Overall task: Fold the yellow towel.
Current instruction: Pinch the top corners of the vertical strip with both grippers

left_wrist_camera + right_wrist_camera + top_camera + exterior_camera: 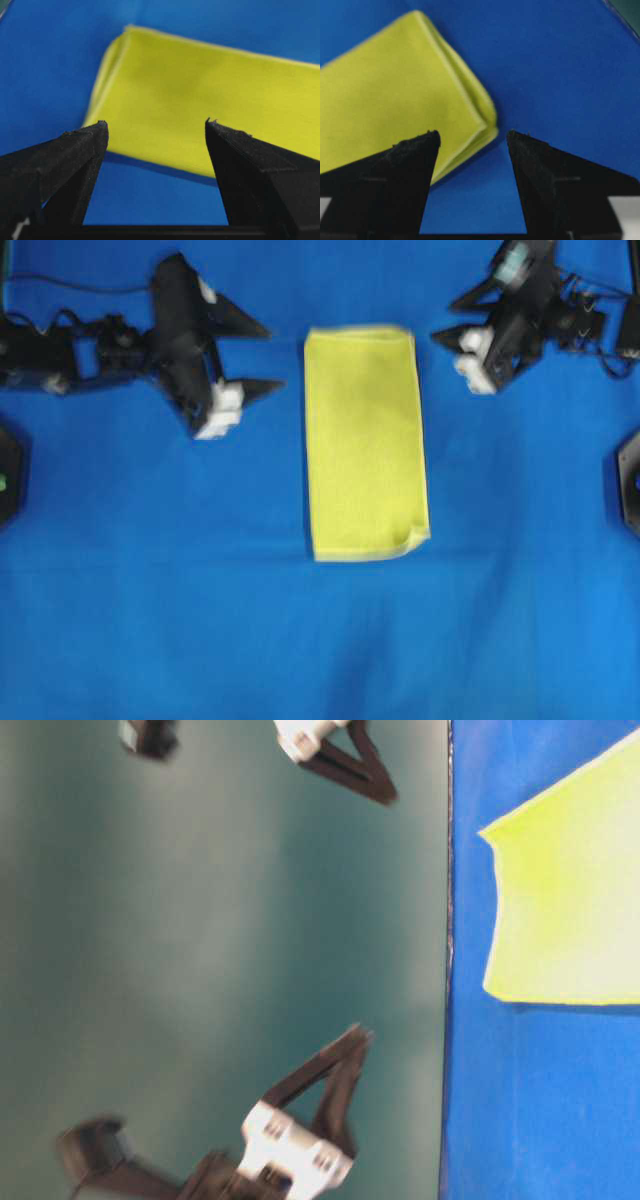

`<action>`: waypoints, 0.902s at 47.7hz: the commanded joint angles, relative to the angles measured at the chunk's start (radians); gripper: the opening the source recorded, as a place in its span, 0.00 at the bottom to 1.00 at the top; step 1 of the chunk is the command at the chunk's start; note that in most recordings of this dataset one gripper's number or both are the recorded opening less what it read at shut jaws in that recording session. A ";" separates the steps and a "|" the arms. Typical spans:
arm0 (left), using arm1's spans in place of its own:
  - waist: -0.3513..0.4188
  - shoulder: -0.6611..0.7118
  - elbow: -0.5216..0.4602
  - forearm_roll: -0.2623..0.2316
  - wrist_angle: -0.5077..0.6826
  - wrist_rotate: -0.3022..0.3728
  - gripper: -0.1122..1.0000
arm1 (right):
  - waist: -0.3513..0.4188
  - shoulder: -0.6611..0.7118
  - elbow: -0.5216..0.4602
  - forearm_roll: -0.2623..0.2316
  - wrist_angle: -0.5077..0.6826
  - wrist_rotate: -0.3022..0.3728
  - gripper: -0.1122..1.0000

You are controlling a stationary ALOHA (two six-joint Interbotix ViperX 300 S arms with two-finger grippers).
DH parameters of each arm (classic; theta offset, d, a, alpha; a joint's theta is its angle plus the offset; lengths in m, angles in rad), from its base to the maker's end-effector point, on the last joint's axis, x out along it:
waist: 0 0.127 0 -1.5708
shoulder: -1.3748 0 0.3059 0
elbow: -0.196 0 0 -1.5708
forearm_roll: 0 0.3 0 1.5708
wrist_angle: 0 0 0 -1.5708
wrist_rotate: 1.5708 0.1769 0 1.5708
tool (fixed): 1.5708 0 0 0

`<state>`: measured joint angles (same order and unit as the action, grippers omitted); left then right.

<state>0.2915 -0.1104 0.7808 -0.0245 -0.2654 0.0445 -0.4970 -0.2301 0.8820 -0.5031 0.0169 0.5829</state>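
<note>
While folded into a narrow rectangle on the blue cloth (150, 590), the yellow towel (365, 445) lies untouched, apparently doubled; left gripper (262, 360) and right gripper (448, 322) flank it, fingers apart.

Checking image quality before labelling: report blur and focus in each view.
Overhead: soft overall, yellow towel edges fuzzy. Table-level: left gripper and right gripper smeared. Left wrist: fingertips fairly sharp, towel behind soft. Right wrist: likewise; the towel's layered corner is readable.
</note>
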 commanded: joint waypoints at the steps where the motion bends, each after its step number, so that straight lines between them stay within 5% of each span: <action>1: 0.038 0.069 -0.066 0.000 -0.017 0.003 0.77 | -0.020 0.074 -0.057 -0.018 -0.005 -0.002 0.64; 19: 0.133 0.354 -0.183 0.000 -0.095 0.005 0.77 | -0.055 0.313 -0.135 -0.023 -0.067 -0.002 0.64; 31: 0.152 0.430 -0.192 0.000 -0.101 0.005 0.72 | -0.092 0.393 -0.161 -0.025 -0.083 -0.002 0.64; 37: 0.152 0.436 -0.192 0.000 -0.098 0.005 0.53 | -0.098 0.402 -0.161 -0.026 -0.083 -0.003 0.60; 43: 0.152 0.437 -0.198 0.002 -0.100 0.006 0.26 | -0.097 0.403 -0.150 -0.028 -0.098 -0.003 0.38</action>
<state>0.4403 0.3421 0.6029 -0.0245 -0.3590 0.0491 -0.5890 0.1825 0.7332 -0.5277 -0.0736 0.5829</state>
